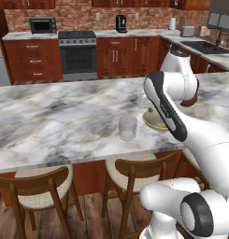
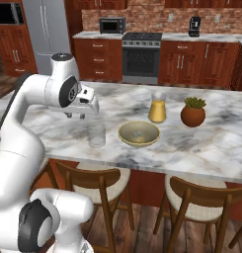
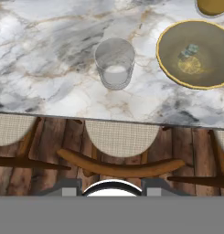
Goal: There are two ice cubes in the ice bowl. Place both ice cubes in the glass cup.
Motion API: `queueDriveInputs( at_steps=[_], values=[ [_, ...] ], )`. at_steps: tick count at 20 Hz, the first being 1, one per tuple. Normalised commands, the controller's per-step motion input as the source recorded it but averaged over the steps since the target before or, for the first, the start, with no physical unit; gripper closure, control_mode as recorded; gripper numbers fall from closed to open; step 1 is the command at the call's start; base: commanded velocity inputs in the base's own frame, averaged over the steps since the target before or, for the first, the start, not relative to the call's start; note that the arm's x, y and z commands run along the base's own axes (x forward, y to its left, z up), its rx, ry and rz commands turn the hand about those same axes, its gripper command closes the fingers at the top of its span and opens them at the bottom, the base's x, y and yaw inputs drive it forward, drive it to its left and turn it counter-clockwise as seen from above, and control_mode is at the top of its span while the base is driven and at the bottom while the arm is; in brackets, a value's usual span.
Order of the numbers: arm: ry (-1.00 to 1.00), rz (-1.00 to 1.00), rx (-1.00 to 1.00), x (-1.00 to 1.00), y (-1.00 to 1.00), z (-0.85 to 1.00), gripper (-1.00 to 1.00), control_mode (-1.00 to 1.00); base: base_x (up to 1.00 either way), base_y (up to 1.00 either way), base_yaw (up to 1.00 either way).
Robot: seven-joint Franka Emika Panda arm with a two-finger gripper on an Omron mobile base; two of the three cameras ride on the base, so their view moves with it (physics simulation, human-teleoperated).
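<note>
Two ice cubes [image 3: 190, 51] lie in ice bowl [image 3: 166, 64] on table [image 3: 49, 68], just beside glass cup [image 3: 114, 63]. Your hand [image 2: 75, 115] hovers above cup, touching nothing; can't tell how open.

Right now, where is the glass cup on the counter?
The glass cup stands upright near the front edge of the marble counter, just left of the ice bowl in the right base view; in the hand view it is above a stool seat.
</note>
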Motion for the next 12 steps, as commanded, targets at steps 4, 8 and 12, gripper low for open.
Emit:
queueDriveInputs(
  at_steps=[4, 8, 12],
  values=[
    [0.00, -0.03, 0.03, -0.07, -0.24, 0.00, -1.00, -1.00, 0.00, 0.00, 0.00],
    [0.00, -0.07, 0.11, -0.25, -0.70, 0.00, -1.00, -1.00, 0.00, 0.00, 0.00],
    [0.00, -0.08, 0.13, -0.19, -0.72, 0.00, -1.00, -1.00, 0.00, 0.00, 0.00]
  ],
)
